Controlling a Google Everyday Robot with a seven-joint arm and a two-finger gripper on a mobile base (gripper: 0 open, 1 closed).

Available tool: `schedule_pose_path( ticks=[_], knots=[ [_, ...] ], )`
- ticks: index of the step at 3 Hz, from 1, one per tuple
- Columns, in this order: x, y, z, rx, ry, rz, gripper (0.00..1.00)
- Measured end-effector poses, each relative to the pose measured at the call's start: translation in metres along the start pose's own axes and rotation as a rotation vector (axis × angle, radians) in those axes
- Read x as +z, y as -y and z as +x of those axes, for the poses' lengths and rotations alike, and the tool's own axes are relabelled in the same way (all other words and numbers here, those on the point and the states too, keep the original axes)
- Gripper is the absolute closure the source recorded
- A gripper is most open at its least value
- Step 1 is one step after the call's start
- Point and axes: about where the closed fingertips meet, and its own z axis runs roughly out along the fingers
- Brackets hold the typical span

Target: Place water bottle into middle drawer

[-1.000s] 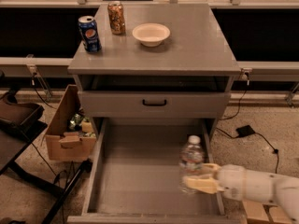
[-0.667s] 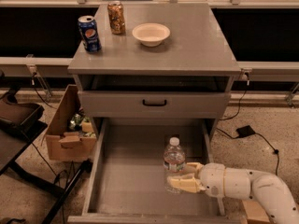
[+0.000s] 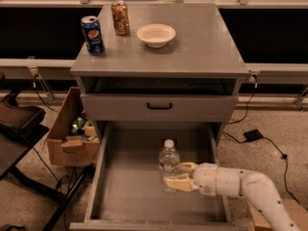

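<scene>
Well inside the open middle drawer (image 3: pixel 129 196), the water bottle (image 3: pixel 169 161) stands upright with its white cap uppermost, gripped by the robot's single pincer (image 3: pixel 174 174). The pale fingers (image 3: pixel 179 182) are closed around the lower half of the ribbed body. The arm reaches in from the right over the drawer's side wall, so the bottle sits at the pincer's tip, toward the drawer's centre-right and nearer its front lip than its back.

The bottle's long axis is vertical and the fingers cross it roughly level — the relation on which the release depends. The base looks to be at or just above the smooth grey floor, though whether it touches cannot be told. By that reading the placement is nearly done: what is left is to let go cleanly and draw back to the right without tipping a tall, light bottle.

On the worktop (image 3: pixel 207 47) above, well apart from the action, a blue can (image 3: pixel 92 34) carries the Pepsi logo. Beside it stand a gold-brown can (image 3: pixel 120 18), its print unreadable, and a white bowl (image 3: pixel 156 34). The bottle's label band shows no legible text. The shallower drawer with the black handle (image 3: pixel 159 106) is closed — and a cardboard box (image 3: pixel 65 131) of oddments sits on the floor to the left.
</scene>
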Motion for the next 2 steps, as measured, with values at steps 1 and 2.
schedule_pose_path(
  ticks=[1, 2],
  knots=[
    [0.038, 0.031, 0.024, -0.079, 0.006, -0.007, 1.00],
    [0.082, 0.065, 0.059, -0.189, 0.028, 0.041, 1.00]
  ],
)
